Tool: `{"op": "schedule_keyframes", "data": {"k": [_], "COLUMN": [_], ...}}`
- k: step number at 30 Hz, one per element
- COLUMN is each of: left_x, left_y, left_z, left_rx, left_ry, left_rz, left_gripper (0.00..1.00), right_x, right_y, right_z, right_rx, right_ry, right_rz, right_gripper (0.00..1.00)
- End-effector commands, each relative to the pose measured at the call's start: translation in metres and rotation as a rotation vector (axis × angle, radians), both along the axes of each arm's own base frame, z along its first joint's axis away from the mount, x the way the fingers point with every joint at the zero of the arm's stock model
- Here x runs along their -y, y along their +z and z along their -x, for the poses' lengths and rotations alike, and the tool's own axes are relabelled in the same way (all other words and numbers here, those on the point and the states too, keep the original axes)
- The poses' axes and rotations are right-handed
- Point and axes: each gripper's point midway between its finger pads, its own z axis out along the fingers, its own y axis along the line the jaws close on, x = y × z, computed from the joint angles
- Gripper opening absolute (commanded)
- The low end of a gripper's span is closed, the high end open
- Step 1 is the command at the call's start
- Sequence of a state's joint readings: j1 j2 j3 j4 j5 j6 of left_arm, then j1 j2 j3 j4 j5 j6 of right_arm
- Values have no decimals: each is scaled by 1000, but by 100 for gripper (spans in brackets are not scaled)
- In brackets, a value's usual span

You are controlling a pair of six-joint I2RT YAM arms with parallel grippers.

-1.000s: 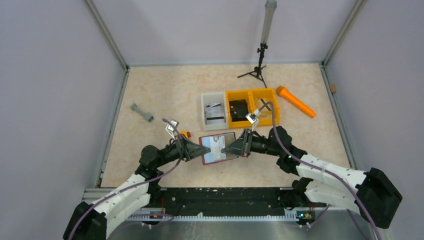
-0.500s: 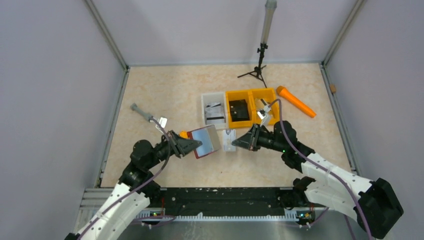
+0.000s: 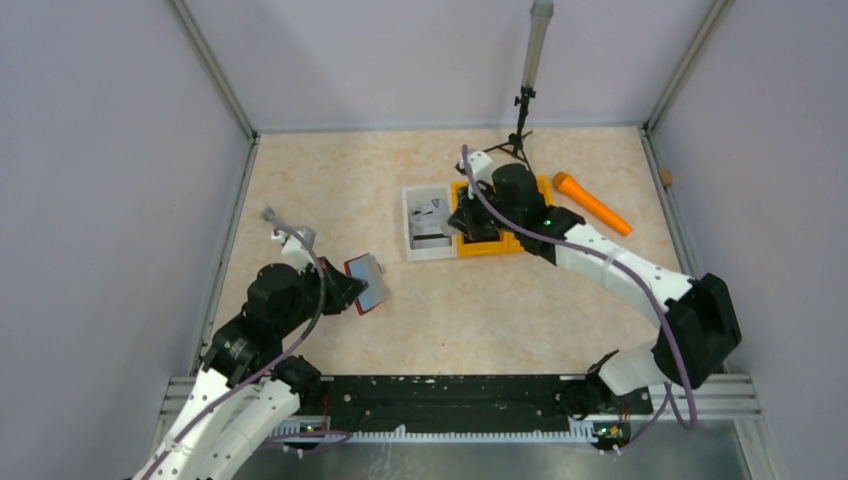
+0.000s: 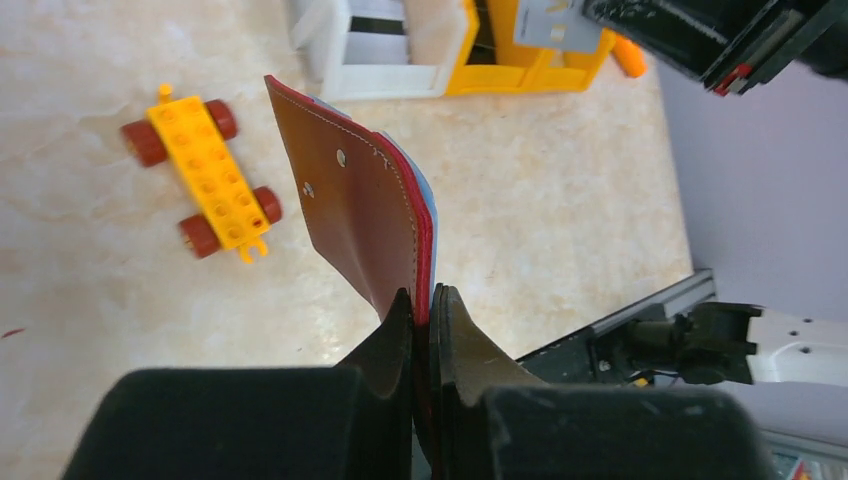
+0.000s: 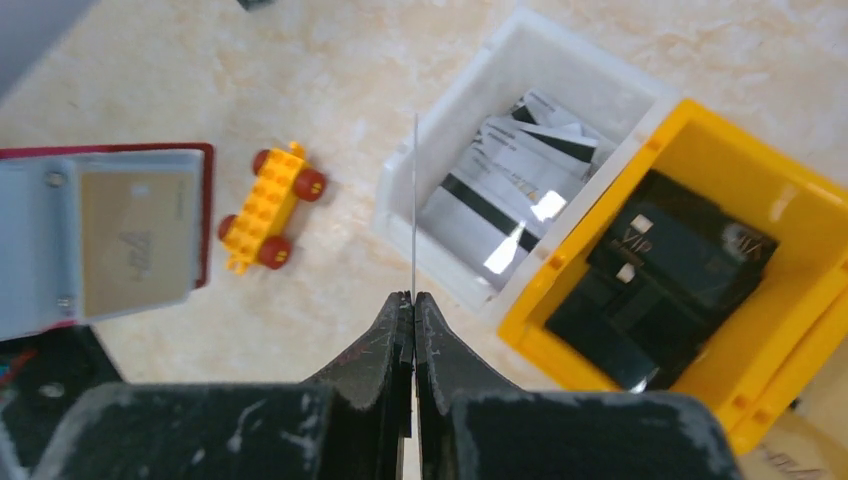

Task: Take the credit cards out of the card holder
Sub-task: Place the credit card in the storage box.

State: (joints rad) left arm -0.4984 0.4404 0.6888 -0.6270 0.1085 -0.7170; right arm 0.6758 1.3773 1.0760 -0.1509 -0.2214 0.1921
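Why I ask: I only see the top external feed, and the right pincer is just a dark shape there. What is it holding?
Observer: The right pincer is shut on one thin card, seen edge-on.
Operator: And the left?
Observer: The left pincer clamps the card holder by one edge.
Operator: Is the holder empty?
Observer: Cannot tell; a tan printed panel shows in its grey inner flap.

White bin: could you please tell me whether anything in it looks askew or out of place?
Yes: the cards in the white bin lie in a loose, overlapping heap at differing angles, not stacked flat. The bin itself looks undamaged.
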Motion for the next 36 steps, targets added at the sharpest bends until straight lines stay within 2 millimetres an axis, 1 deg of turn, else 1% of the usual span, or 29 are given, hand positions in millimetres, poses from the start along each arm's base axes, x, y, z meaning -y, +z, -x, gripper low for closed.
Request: {"op": "schedule_keyframes", "data": {"k": [1,5,8,9,11,14,17,18,22,26,27,28,29,32,33,34,36], "left_x": [-15,-15,-15,-15,-15,-14,-12,-12,-11,-9,-8,-8,-7,-6,-6,-5,-3], "left_y": [12,8,9,9,9,9,7,7,4,2,2,1,1,1,2,2,4], "left_z": [-3,-2,0,0,1,2,2,2,0,0,-1,0,0,-1,0,0,0], "left_rx": [37,31,35,37,41,40,36,37,33,25,25,25,22,21,22,23,24], "left_ry": [50,47,45,45,42,34,29,31,27,19,19,16,14,14,11,9,2], "left_rz": [-59,-60,-55,-53,-50,-46,-44,-42,-46,-42,-38,-36,-34,-31,-27,-24,-16], "left_gripper": [0,0,0,0,0,0,0,0,0,0,0,0,0,0,0,0,0], "right_x": [-9,-27,-34,-38,-42,-43,-38,-38,-44,-46,-46,-48,-48,-51,-52,-53,-55], "right_y": [-10,-22,-36,-44,-49,-62,-71,-73,-71,-76,-76,-76,-78,-75,-72,-69,-55], "right_z": [-27,-53,-78,-85,-97,-107,-115,-116,-118,-120,-119,-118,-118,-115,-113,-111,-104], "right_rx": [232,273,297,317,390,478,512,516,565,607,610,614,610,608,605,603,614], "right_ry": [171,277,278,289,283,292,286,291,295,313,322,330,339,348,348,345,336], "right_rz": [283,435,571,613,685,832,950,965,960,1011,1016,1012,1010,985,969,946,884], "right_gripper": [0,0,0,0,0,0,0,0,0,0,2,8,17,62,67,68,68]}}
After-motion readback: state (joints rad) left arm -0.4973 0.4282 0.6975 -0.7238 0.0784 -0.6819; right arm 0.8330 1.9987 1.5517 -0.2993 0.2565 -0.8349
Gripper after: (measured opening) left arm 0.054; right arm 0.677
